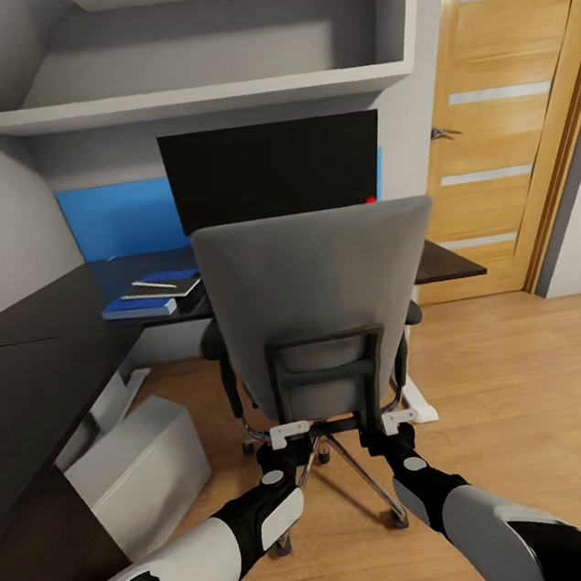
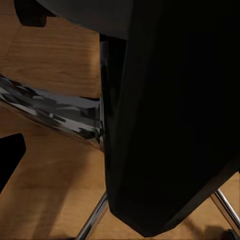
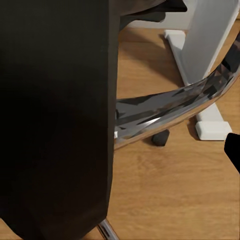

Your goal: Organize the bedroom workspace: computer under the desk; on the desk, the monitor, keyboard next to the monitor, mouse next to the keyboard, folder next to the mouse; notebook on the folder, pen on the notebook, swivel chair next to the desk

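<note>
Both pincers sit low behind the swivel chair, at about 6 o'clock in the head view. The left pincer and the right pincer each press up against the underside of the dark frame on the chair's back; whether either is clenched on that frame or merely against it cannot be told. In the left wrist view a black chair part looms close, with a chrome base leg crossing the wooden floor behind it. The right wrist view has the same dark mass, a curved chrome bar and a white counter foot.

Beyond the chair, at 12 o'clock, the monitor stands on the dark counter. At 10 o'clock a blue folder lies on the counter with a notebook and a pen on it. The white computer sits on the floor at 8 o'clock, partly under the counter's edge. A wooden door stands at 2 o'clock.
</note>
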Tool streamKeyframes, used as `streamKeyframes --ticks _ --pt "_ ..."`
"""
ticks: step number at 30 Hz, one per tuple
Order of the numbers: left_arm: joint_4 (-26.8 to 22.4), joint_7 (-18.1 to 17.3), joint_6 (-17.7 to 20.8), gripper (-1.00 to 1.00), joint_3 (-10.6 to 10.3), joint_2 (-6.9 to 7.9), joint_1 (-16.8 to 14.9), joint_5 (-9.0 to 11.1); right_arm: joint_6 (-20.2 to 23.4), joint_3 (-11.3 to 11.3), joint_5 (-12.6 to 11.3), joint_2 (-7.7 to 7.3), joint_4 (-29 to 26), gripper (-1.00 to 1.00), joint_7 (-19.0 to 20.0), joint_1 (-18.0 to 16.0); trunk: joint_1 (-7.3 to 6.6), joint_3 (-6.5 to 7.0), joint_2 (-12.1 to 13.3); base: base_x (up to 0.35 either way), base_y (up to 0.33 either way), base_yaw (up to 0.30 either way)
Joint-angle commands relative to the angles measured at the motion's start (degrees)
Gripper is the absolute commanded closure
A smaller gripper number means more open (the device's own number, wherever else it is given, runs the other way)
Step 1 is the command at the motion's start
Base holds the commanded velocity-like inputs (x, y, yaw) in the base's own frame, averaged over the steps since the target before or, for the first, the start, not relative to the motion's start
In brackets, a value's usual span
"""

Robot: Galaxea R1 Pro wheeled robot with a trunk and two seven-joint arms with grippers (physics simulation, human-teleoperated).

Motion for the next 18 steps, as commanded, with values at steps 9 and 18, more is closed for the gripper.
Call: streamKeyframes --ticks 9,18 --pt "-0.01 0.24 -0.44 -1.0 -0.47 0.0 -0.08 0.56 -0.16 -0.44 0.54 0.02 0.08 -1.0 -0.26 -0.04 0.02 -0.06 -0.02 0.17 0.0 0.0" --pt "-0.01 0.24 -0.38 -1.0 -0.47 0.0 -0.08 0.56 -0.16 -0.44 0.55 0.02 0.08 -1.0 -0.21 -0.04 0.02 -0.06 -0.02 0.021 0.0 0.0"
